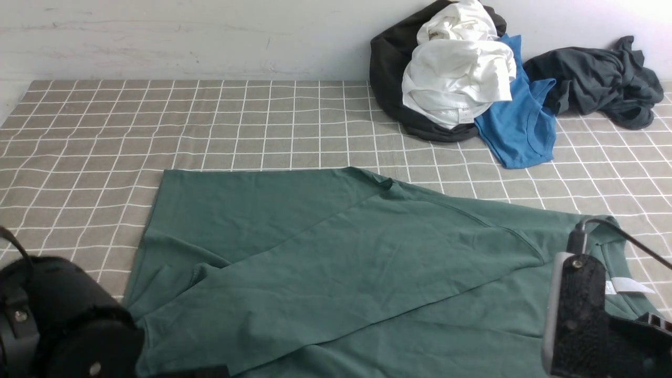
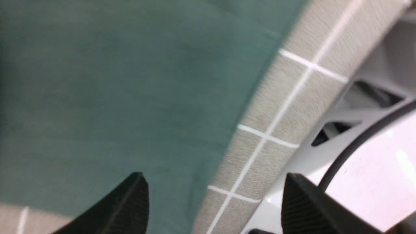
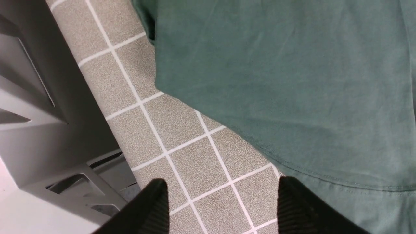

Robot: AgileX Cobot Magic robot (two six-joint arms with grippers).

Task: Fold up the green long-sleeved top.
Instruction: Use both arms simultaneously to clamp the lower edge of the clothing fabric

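The green long-sleeved top [image 1: 336,262] lies spread along the near edge of the surface [image 1: 210,121], reaching from the near left corner almost to the near right corner. One sleeve [image 1: 367,262] is folded slantwise across the body. The collar with its white label [image 1: 627,286] points to the right edge.

The left tool [image 2: 214,195] is spread wide and grips nothing. It sits at the top's hem by the near edge. The right tool [image 3: 222,198] also gapes with nothing in it, above bare checked cloth just beside the top's hem.

At the far right corner lie a black garment [image 1: 388,68], a white garment [image 1: 457,73], a blue garment [image 1: 520,126] and a dark grey garment [image 1: 604,79].
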